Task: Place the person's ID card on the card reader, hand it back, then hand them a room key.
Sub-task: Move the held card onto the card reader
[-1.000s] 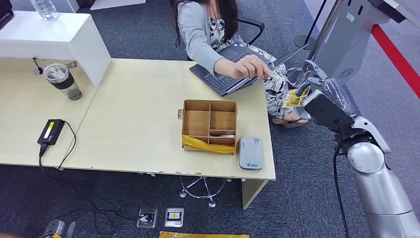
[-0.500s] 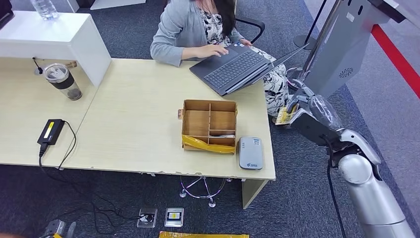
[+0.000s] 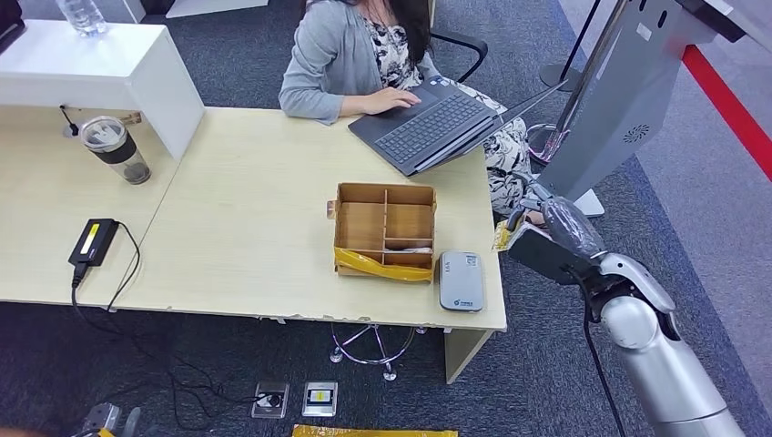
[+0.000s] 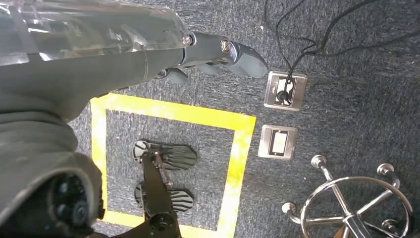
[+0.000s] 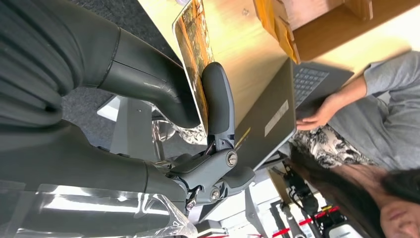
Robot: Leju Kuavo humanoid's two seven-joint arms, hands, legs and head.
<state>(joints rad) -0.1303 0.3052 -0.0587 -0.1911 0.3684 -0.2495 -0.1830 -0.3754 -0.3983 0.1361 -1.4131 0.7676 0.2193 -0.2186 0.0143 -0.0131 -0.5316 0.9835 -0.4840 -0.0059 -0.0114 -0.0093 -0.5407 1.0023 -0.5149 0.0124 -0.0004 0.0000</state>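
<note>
My right hand (image 3: 544, 229) hangs just off the desk's right edge and pinches the ID card (image 3: 503, 237), a yellow-orange picture card. The right wrist view shows the ID card (image 5: 192, 54) clamped between the thumb and a dark finger (image 5: 218, 101). The grey card reader (image 3: 461, 280) lies on the desk's front right corner, a short way left of the card. Beside it stands a brown compartment box (image 3: 339, 218) with something pale in one slot. The person (image 3: 337, 55) sits behind the desk, typing on a laptop (image 3: 437, 123). My left hand (image 4: 218, 54) hangs over the floor and holds nothing.
On the left part of the desk (image 3: 255, 209) are a lidded cup (image 3: 114, 150) and a black power adapter (image 3: 94, 241) with its cable. A grey kiosk stand (image 3: 619, 100) rises behind my right arm. A white raised shelf (image 3: 100, 73) sits at the back left.
My right arm has come down and leftward towards the desk's right edge, card still in hand. The person's hand went back from the laptop's edge to its keyboard.
</note>
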